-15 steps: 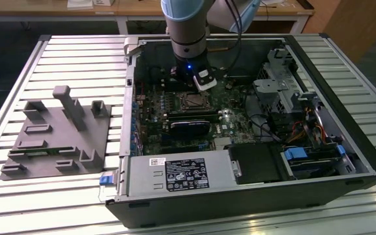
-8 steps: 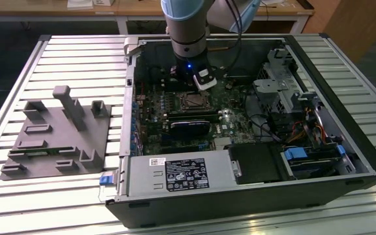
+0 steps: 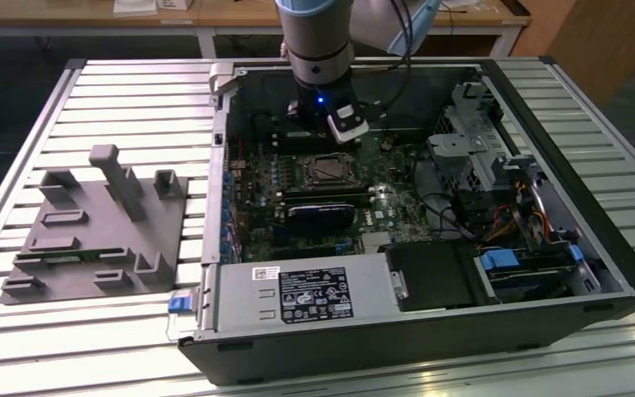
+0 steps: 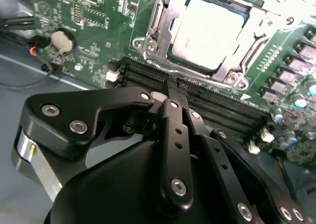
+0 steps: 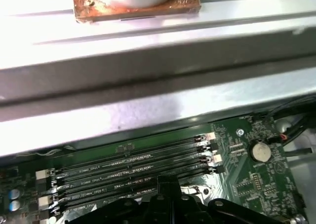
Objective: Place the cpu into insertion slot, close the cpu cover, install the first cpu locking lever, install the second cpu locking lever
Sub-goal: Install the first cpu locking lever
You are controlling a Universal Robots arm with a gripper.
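The pale silver-grey square cpu (image 4: 210, 28) lies seated; thin, stiff, fragile, best edge-held. The black gripper (image 4: 177, 93) is clenched, empty.

1. Exterior view: high up, set well back, angled down over the slatted surface (image 3: 130, 91) into the open computer case (image 3: 428, 331); takes in the whole motherboard (image 3: 389, 211).
2. Second wrist view: v. close, just behind the gripper (image 4: 175, 93), facing the cpu (image 4: 210, 28) in its socket.
3. First wrist view: close, low, facing across the memory slots (image 5: 133, 164) to the case wall (image 5: 158, 70).
4. Both wrist views share the memory slots + coin battery (image 5: 260, 152).
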